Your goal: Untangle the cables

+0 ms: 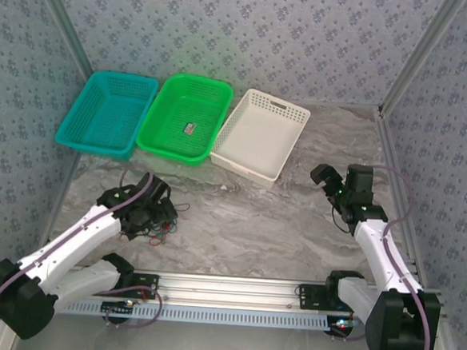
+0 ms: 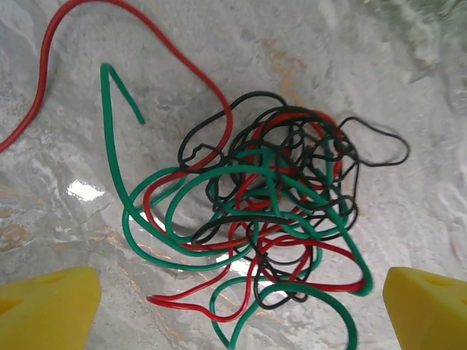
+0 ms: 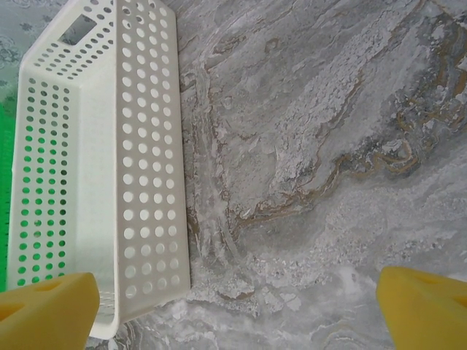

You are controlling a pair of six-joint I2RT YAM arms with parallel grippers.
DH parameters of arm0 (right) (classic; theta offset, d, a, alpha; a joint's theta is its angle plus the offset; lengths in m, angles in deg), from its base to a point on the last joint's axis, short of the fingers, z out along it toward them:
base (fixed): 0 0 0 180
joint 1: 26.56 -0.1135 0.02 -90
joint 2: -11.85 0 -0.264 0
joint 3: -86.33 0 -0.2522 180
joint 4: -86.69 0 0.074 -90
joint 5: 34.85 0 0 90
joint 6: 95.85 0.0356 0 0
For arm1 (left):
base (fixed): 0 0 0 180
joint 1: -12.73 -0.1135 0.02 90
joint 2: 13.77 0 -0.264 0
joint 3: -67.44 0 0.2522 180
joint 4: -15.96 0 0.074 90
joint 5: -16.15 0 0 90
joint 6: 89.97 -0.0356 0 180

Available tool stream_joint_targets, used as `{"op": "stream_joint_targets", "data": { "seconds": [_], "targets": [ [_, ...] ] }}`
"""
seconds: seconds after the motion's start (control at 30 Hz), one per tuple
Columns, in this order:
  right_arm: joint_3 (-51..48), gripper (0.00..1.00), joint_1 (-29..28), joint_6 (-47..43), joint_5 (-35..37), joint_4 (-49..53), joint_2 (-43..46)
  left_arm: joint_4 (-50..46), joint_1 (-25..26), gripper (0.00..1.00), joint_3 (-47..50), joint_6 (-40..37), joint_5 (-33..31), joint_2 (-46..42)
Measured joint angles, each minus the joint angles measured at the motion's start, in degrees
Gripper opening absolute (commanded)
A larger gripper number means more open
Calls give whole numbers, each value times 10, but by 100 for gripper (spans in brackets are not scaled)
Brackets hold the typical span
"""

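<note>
The cables (image 2: 270, 211) lie in one knotted heap of thin red, green and black wires on the marble table. A red strand (image 2: 146, 33) and a green end (image 2: 109, 117) trail out toward the upper left. My left gripper (image 2: 241, 306) hovers just over the heap's near edge, open, its yellow fingertips (image 2: 51, 306) wide apart with nothing between them. From above, the left gripper (image 1: 152, 213) covers much of the cables (image 1: 168, 226). My right gripper (image 1: 323, 177) is open over bare table at the right, far from the heap. Its fingertips (image 3: 427, 306) are spread wide.
Three baskets stand in a row at the back: teal (image 1: 91, 145), green (image 1: 171, 153) with a small item (image 1: 190, 128) inside, and white (image 1: 280, 106). The white basket (image 3: 139, 182) sits just left of my right gripper. Patterned walls enclose the table.
</note>
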Motion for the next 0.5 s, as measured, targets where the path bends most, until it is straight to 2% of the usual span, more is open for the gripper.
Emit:
{"op": "stream_joint_targets", "data": {
  "seconds": [0.13,0.5],
  "targets": [
    [0,100,-11,-4,9,11,0,13,30,99,0,24,-16,11],
    [12,100,-59,-31,57,37,0,61,30,98,31,43,-32,64]
  ]
}}
